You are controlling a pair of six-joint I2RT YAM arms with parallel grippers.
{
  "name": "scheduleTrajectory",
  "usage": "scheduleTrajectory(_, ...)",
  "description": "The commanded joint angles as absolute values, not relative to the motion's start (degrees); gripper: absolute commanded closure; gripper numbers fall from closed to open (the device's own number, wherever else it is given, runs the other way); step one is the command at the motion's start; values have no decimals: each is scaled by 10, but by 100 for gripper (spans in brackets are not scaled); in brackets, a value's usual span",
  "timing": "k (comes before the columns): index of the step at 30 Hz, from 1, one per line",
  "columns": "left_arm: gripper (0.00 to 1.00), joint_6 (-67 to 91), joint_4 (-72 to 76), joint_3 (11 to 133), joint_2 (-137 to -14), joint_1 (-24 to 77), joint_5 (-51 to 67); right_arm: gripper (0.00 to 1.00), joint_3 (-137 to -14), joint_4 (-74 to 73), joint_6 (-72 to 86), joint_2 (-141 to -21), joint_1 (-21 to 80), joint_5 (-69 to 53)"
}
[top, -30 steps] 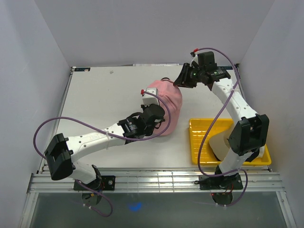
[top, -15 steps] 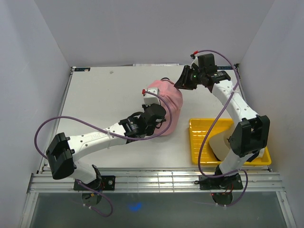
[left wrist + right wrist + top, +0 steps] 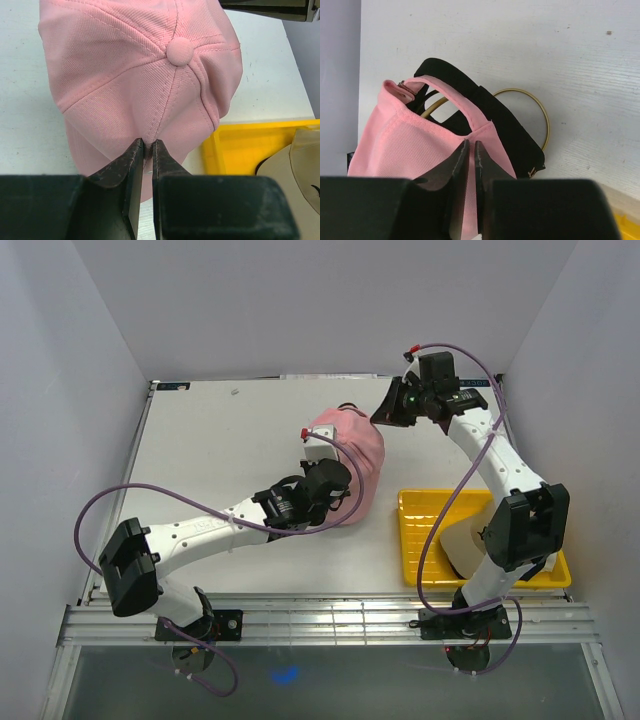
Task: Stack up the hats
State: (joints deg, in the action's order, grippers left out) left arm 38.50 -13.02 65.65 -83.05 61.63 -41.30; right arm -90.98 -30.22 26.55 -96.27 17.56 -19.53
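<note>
A pink hat [image 3: 352, 452] sits crown-up over a black hat [image 3: 506, 119] on the gold wire stand [image 3: 543, 114]. My left gripper [image 3: 148, 145] is shut on a fold of the pink hat [image 3: 145, 75] at its near lower edge. My right gripper [image 3: 471, 144] is shut, its tips lying against the rear panel of the pink hat [image 3: 415, 145] just below the strap opening. I cannot tell whether any fabric is pinched there. In the top view the right gripper [image 3: 388, 410] is at the hat's far right side. A tan hat [image 3: 466, 540] lies in the yellow tray.
The yellow tray [image 3: 418, 540] stands at the near right, close to the right arm's base, and its rim [image 3: 235, 150] shows beside the pink hat. White walls enclose the table on three sides.
The right gripper's jaws have closed at the back of the pink hat, and that gripper shifted slightly right. The left gripper kept its hold and barely moved.
</note>
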Motion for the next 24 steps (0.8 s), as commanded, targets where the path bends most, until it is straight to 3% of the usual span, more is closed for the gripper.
scheduleTrajectory(1,79,390,-134,672,-823,616,-415,84,-934,-295,256,-961,168,-190)
scheduleTrajectory(3,79,392,-134,670,-821,616,-415,67,-936,-296,256,-956,167,-183)
scheduleTrajectory(8,79,410,-152,666,-830,616,-413,48,-937,-294,252,-955,165,-189)
scheduleTrajectory(18,79,437,-175,659,-836,615,-414,36,-900,-263,248,-936,165,-214)
scheduleTrajectory(24,79,450,-191,660,-842,615,-410,34,-889,-245,258,-935,165,-226)
